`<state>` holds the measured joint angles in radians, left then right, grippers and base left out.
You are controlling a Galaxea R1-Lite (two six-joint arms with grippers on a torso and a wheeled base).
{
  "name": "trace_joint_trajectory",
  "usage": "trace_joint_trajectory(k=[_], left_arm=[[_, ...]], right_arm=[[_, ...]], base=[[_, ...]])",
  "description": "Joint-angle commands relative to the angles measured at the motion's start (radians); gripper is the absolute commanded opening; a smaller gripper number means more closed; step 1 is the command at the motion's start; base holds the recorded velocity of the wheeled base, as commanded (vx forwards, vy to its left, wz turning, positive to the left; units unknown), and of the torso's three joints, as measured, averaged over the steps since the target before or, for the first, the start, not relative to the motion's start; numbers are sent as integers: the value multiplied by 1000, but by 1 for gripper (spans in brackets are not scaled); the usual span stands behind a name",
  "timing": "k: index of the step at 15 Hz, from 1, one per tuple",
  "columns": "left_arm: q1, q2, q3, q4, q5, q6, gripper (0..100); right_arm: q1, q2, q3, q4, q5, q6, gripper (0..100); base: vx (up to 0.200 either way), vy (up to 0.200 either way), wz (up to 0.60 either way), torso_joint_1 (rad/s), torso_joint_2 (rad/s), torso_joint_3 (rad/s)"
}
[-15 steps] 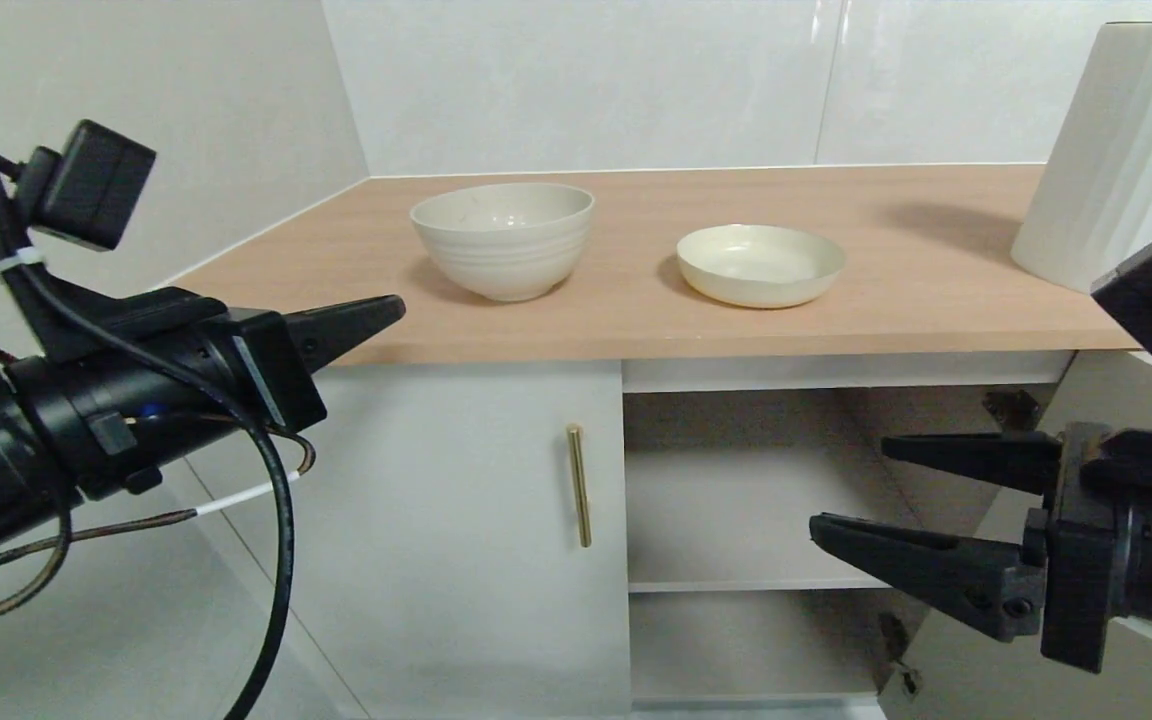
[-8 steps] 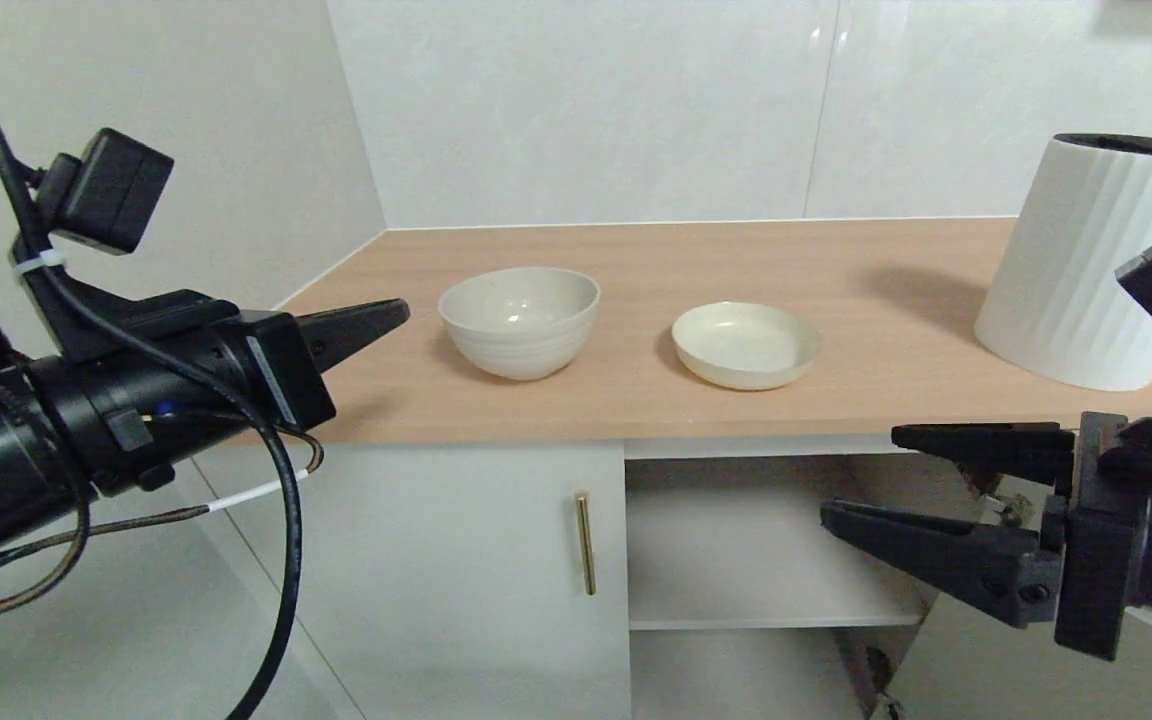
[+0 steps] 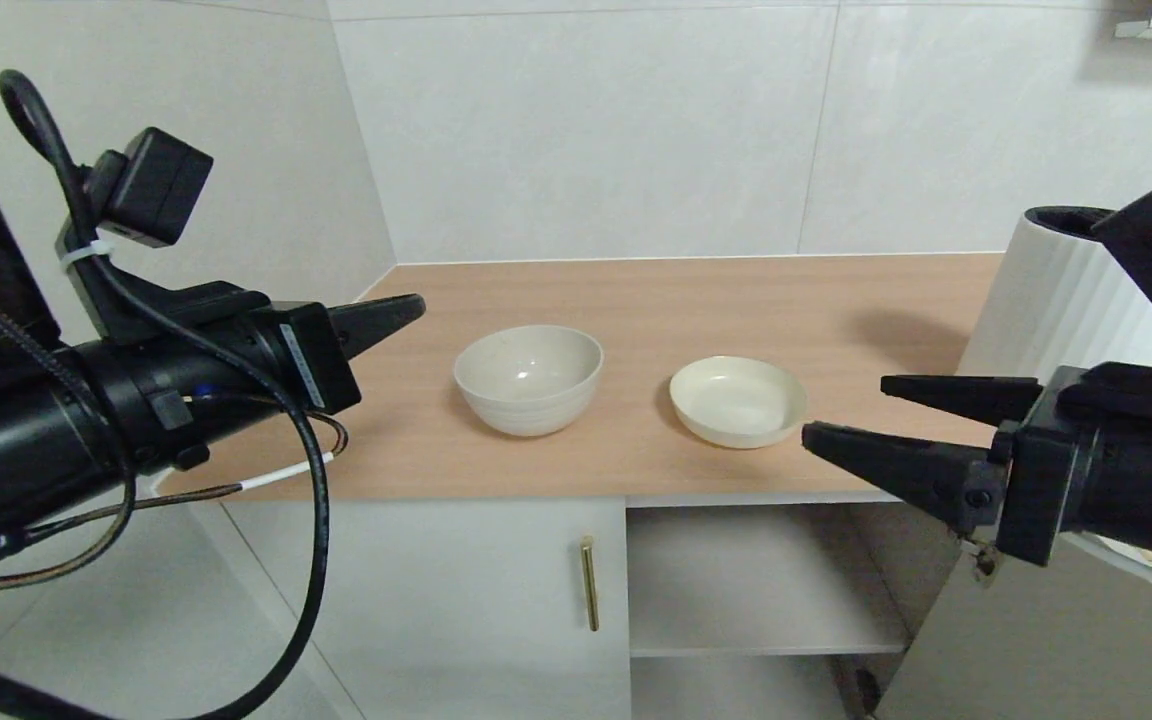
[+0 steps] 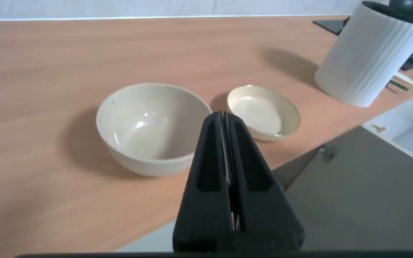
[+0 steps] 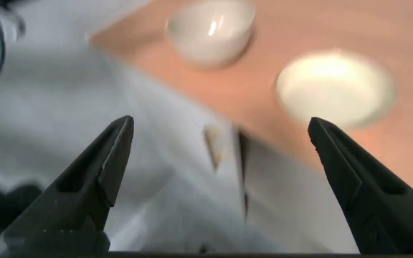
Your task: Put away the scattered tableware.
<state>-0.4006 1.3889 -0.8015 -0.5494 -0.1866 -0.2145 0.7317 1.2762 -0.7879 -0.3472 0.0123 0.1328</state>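
A deep cream bowl and a shallow cream dish sit side by side on the wooden counter. My left gripper is shut, with its tip hovering left of the deep bowl near the counter's left edge. My right gripper is open and empty, just right of the shallow dish at the counter's front edge. From the right wrist, the deep bowl lies farther off than the dish. The dish also lies beyond the bowl in the left wrist view.
A tall white ribbed container stands at the right end of the counter. Below, the left cabinet door with a brass handle is closed, and the right compartment stands open, showing a shelf. Tiled walls close the back and left.
The head camera has risen, so counter and bowls sit lower in the picture. My right gripper has risen from in front of the open cabinet to counter height beside the dish.
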Motion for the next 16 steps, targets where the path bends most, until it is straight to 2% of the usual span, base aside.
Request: trace_joint_trajectory(k=[1, 4, 5, 6, 7, 9, 10, 11, 12, 13, 15, 16], left_arm=[[6, 32, -19, 0, 1, 0, 0], [22, 84, -79, 14, 4, 0, 0], [37, 116, -120, 54, 29, 0, 0], [46, 131, -170, 135, 81, -2, 0], [51, 131, -217, 209, 111, -11, 0], [51, 134, -349, 384, 119, -98, 0], [51, 148, -404, 483, 121, -114, 0], [57, 170, -458, 608, 121, -115, 0], [71, 199, -496, 686, 122, -117, 0], [74, 211, -505, 704, 128, -117, 0], [94, 255, -515, 704, 196, -117, 0], [98, 271, -521, 703, 208, -117, 0]], right_arm=[[-75, 91, -17, -75, 3, 1, 100], [-156, 198, -103, -81, -22, 11, 100], [-169, 246, -186, -21, -88, 51, 100], [-169, 287, -303, 119, -175, 117, 100], [-169, 321, -412, 243, -212, 182, 100], [-198, 422, -662, 502, -221, 300, 100], [-207, 462, -725, 574, -226, 318, 100], [-218, 479, -731, 610, -233, 330, 100], [-241, 489, -725, 611, -235, 330, 100], [-244, 486, -718, 613, -236, 330, 100], [-245, 482, -705, 611, -259, 330, 100], [-245, 482, -703, 611, -273, 332, 100]], base=[[0, 0, 0, 32, -90, -71], [0, 0, 0, 6, -19, -11], [0, 0, 0, 0, 0, 0], [0, 0, 0, 0, 0, 0], [0, 0, 0, 0, 0, 0], [0, 0, 0, 0, 0, 0], [0, 0, 0, 0, 0, 0], [0, 0, 0, 0, 0, 0], [0, 0, 0, 0, 0, 0], [0, 0, 0, 0, 0, 0], [0, 0, 0, 0, 0, 0], [0, 0, 0, 0, 0, 0]])
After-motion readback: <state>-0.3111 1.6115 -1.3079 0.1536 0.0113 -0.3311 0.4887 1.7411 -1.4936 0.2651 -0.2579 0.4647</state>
